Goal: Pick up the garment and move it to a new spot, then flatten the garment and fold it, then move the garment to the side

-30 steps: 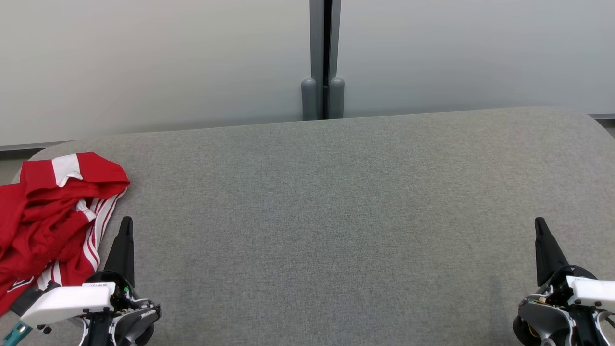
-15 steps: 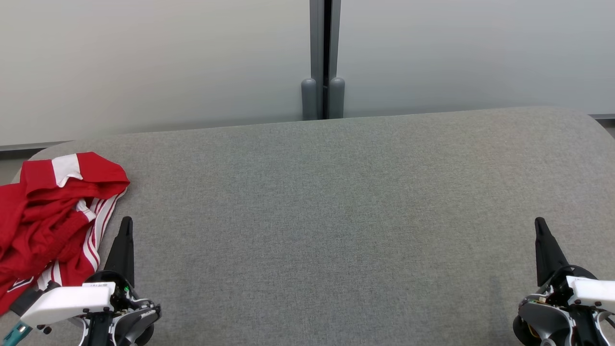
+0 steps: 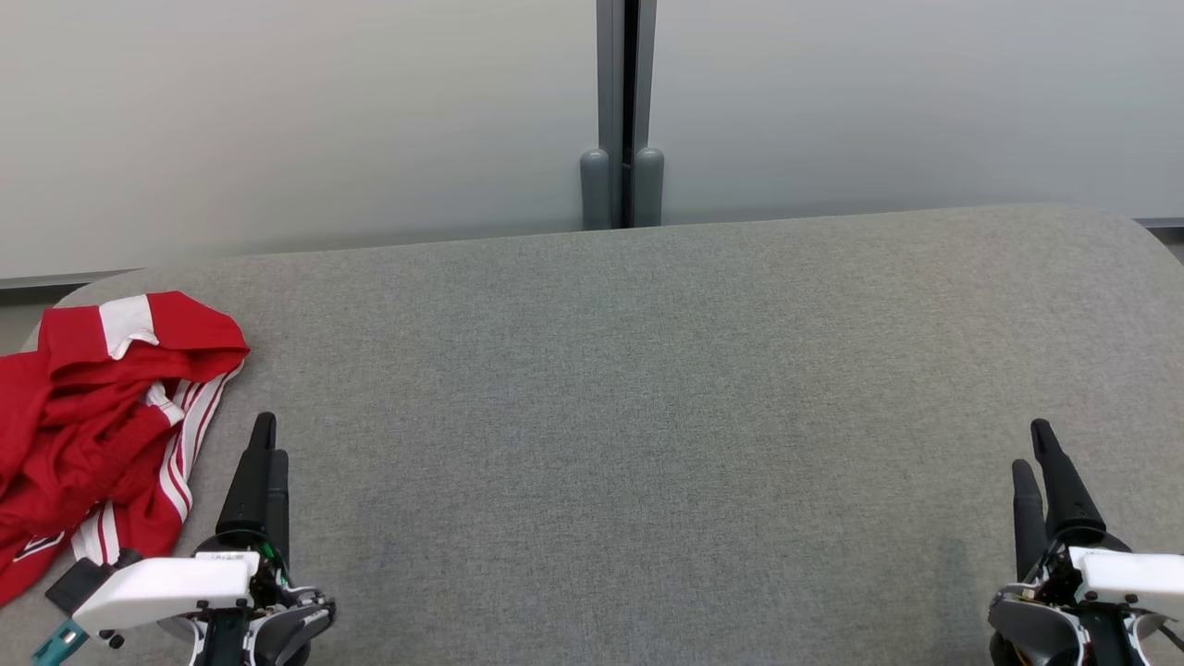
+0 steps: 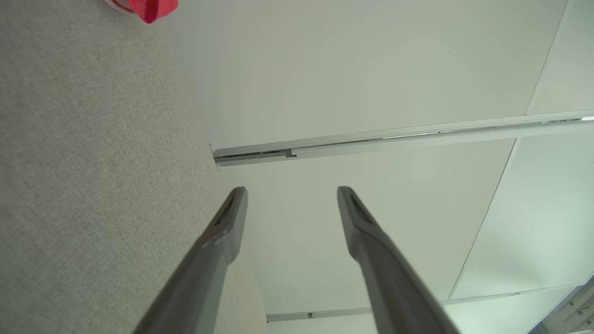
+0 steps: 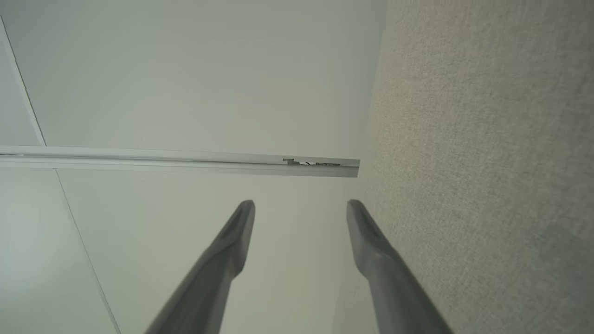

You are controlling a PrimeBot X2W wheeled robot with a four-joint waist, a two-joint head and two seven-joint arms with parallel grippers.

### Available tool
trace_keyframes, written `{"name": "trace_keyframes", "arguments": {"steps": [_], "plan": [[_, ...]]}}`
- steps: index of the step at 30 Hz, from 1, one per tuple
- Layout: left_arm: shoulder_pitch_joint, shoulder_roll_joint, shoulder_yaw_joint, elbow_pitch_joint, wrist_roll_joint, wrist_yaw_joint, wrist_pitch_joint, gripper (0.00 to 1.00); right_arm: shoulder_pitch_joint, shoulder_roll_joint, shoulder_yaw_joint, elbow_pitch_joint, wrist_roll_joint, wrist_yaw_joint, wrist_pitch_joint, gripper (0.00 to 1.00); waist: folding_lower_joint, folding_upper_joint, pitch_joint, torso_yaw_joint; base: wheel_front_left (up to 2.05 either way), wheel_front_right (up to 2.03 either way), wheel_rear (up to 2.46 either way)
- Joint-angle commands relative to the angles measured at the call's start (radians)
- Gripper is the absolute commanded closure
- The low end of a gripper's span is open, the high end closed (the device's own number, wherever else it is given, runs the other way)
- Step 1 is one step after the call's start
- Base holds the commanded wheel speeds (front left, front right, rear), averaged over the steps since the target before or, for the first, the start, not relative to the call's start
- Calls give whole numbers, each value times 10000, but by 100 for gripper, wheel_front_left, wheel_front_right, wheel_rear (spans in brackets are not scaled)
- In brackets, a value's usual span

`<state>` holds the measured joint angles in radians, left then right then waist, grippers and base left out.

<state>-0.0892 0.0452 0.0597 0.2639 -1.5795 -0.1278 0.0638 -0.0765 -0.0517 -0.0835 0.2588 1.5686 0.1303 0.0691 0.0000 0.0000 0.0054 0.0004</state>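
Bottom left of head view: left gripper (image 3: 270, 441), dark fingers pointing up-frame, white wrist block below them. Left wrist view shows its fingers (image 4: 218, 241) apart, nothing between them, grey fabric along their left side. Bottom right of head view: right gripper (image 3: 1029, 446), same pose. Right wrist view shows its fingers (image 5: 371, 253) spread too, nothing held, grey fabric on their right side.

Both grippers sit over the grey fabric-covered table (image 3: 647, 416), well apart from each other.

Garment (image 3: 102, 416): red with white stripes, crumpled in a heap at the left edge of the frame, on the table's left end, partly cut off by the frame. It lies just beside the left gripper, to its left, not touching the fingers. A bit of red shows at the top left of the left wrist view.

Beyond the table's far edge: pale wall panels (image 3: 324, 120), split top centre by a grey vertical post (image 3: 626, 92) with two rounded caps (image 3: 622, 190) at its foot.
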Motion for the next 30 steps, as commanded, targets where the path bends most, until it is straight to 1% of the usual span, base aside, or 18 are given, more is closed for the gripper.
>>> {"name": "trace_keyframes", "arguments": {"steps": [1, 6, 20, 30], "plan": [[-406, 147, -136, -220, 308, -19, -136, 0, -308, -199, 120, -214, -300, 2, -169, 0, 0, 0, 6, 1, 0, 0, 0], [-559, 203, -214, -278, 1162, -21, -378, 0, -438, -422, 333, -259, -1208, 3, -448, 0, 0, 0, 26, 6, 0, 0, 0], [-648, 175, -327, -784, 4260, -25, -950, 0, -535, -674, 633, -722, -4375, 3, -1021, 0, 0, 0, 61, 26, 0, 0, 0], [-563, 280, -493, -833, 6190, 22, -1307, 0, -489, -873, 914, -936, -6500, 4, -1132, 0, 0, 0, 47, 40, 0, 0, 0]]}}
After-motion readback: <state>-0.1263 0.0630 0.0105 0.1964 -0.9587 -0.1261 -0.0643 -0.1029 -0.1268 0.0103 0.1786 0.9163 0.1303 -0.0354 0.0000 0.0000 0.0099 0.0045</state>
